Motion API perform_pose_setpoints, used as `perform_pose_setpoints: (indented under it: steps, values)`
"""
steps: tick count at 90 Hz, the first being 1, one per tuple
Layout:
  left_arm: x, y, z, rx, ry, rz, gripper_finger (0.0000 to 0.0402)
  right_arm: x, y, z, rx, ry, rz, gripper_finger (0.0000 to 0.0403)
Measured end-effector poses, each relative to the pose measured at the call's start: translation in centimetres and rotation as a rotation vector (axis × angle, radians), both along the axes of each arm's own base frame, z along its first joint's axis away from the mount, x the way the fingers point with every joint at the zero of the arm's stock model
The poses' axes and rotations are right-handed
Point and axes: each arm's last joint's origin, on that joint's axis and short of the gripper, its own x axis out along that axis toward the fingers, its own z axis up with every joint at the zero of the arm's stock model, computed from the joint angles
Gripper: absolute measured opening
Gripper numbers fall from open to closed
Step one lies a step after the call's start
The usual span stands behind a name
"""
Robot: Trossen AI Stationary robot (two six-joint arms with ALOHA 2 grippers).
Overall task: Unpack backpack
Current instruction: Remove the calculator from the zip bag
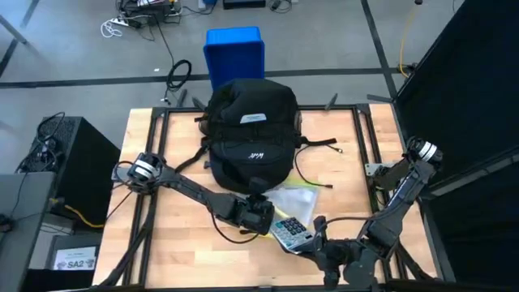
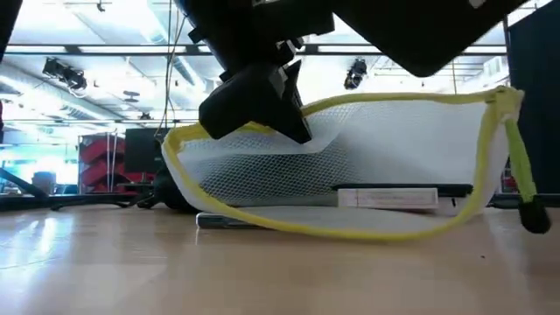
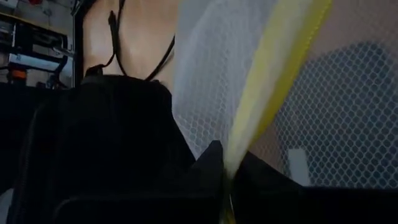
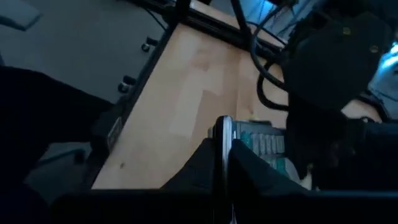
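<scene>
While the backpack [image 1: 250, 130] sits mid-table at the far side, the left gripper [image 1: 258, 212] pinches the yellow-trimmed mesh pouch [image 2: 367, 166] at its rim, and the right gripper [image 1: 315, 235] clamps a calculator [image 1: 292, 232] edge. Risk: the thin trim slips free, or the two arms collide, working so close.

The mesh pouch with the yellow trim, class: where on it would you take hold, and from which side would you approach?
Grip the yellow bound edge of the mesh pouch, coming from above at the end nearest the backpack. The netting is limp and see-through, so the stitched trim is probably its firmest part. The left gripper appears shut on that trim already; the right gripper is beside the calculator.
</scene>
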Motion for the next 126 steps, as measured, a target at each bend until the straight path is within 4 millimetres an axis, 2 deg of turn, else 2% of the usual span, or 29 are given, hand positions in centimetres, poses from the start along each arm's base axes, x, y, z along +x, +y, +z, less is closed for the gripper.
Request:
perform_pose_setpoints:
  steps: [20,33,55,68,80,92,116,126]
  values:
    - [-0.1,0.2,-0.1,0.002,0.003,0.021,0.0,-0.3,-0.6,0.1,-0.023,-0.024,-0.092,0.0]
    - [-0.1,0.0,-0.1,-0.003,0.003,0.015,0.0,-0.6,-3.3,-0.4,-0.06,0.006,-0.309,0.0]
    - [-0.1,0.0,-0.1,-0.027,0.003,0.008,0.0,-1.5,-9.2,-3.1,-0.041,0.31,-0.719,0.0]
    - [0.0,0.0,-0.1,-0.029,0.001,0.007,0.0,-1.6,-11.0,-5.4,0.02,0.531,-0.831,0.0]
    - [0.0,0.0,-0.1,-0.035,0.001,0.005,0.0,-1.2,-11.0,-7.7,0.155,0.656,-0.791,0.0]
    - [0.1,-0.1,0.0,-0.046,-0.006,-0.001,0.0,-1.1,-10.5,-8.8,0.22,0.71,-0.731,0.0004]
    - [0.2,-0.1,0.1,-0.059,-0.016,-0.006,0.0,-1.3,-10.1,-8.8,0.244,0.73,-0.715,0.0084]
    - [0.3,0.0,0.1,-0.062,-0.024,-0.005,0.0,-1.3,-10.1,-7.6,0.235,0.749,-0.73,0.0113]
